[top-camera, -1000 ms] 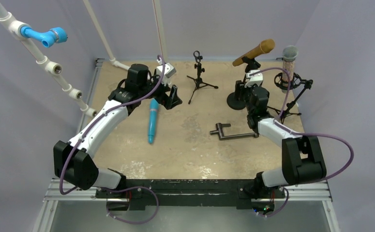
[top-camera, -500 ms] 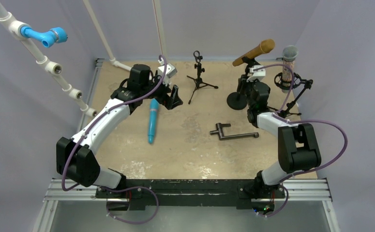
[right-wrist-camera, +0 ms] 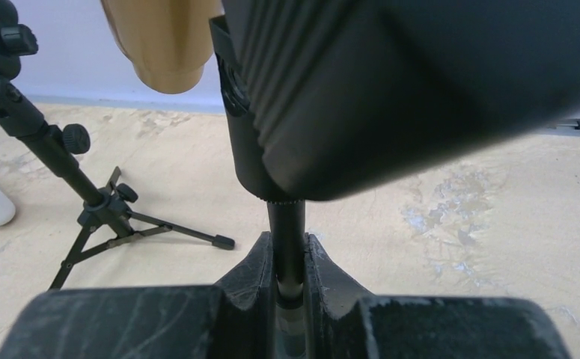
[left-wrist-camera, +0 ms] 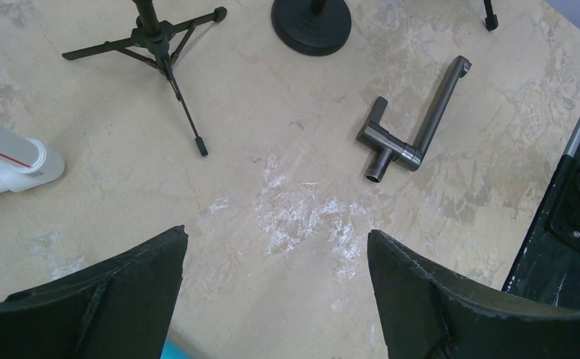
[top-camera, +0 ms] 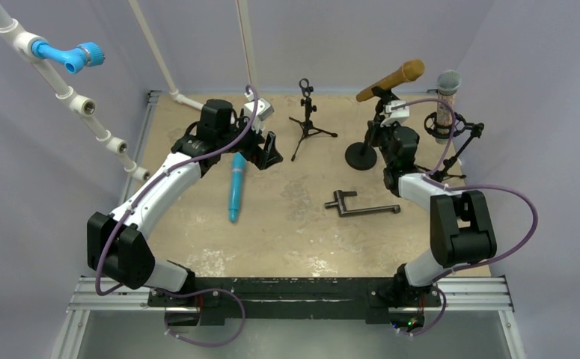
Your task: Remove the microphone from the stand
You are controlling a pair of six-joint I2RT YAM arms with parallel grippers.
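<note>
Arms stretch far. The right arm folds up to the round-based stand, where the right gripper, half-open a second ago, now clamps the pole. The gold microphone stays clipped on top. The left gripper hangs released.

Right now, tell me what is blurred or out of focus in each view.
Right wrist: the dark holder close to the lens is smeared and the gold microphone soft, while the stand pole in the right gripper is sharp. Left wrist: the table and metal handle are crisp. Top external: evenly lit, sharp throughout, faint shadows only.
</note>
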